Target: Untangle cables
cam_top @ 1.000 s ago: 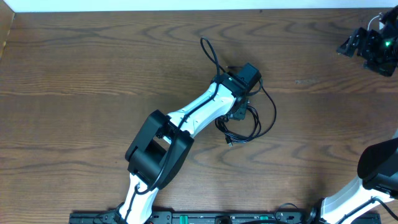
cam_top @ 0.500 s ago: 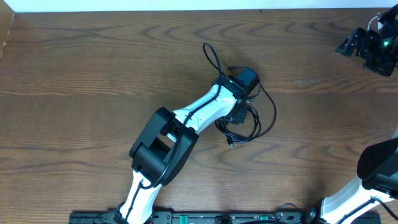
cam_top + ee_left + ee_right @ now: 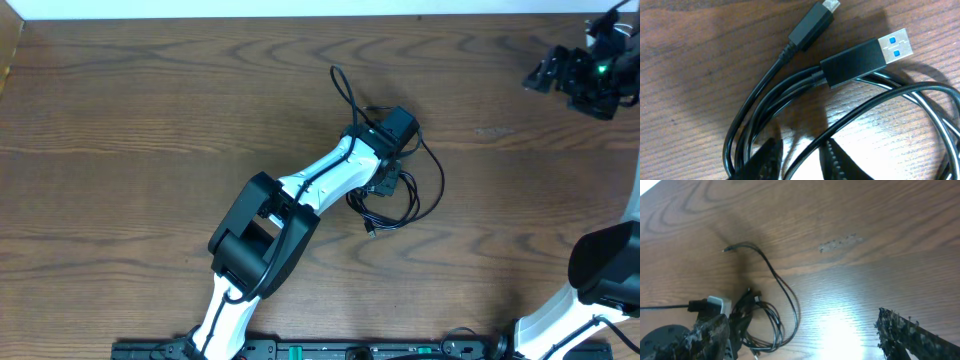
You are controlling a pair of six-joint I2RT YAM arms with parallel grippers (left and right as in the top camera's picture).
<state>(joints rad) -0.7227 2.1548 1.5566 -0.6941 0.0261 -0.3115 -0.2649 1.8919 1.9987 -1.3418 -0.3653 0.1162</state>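
Observation:
A black cable [image 3: 437, 186] lies coiled at the table's centre, and its thin tail [image 3: 341, 85] runs toward the far edge. My left gripper [image 3: 385, 182] is down on the coil. In the left wrist view a blue-tongued USB plug [image 3: 867, 54] and a smaller black plug [image 3: 810, 29] lie side by side on the loops. My left gripper [image 3: 802, 161] is open a little and straddles one black strand [image 3: 860, 112], with a gap beside it. My right gripper [image 3: 540, 78] hovers open at the far right, well away from the coil [image 3: 771, 325].
The table [image 3: 130, 120] is bare dark wood. The left arm [image 3: 300, 195] slants from the near edge up to the centre. The right arm's base [image 3: 600, 270] rises at the near right corner. A white wall edge runs along the far side.
My right gripper has moved a little to the left. The left arm shifted slightly, but the cable's tail stayed where it was.

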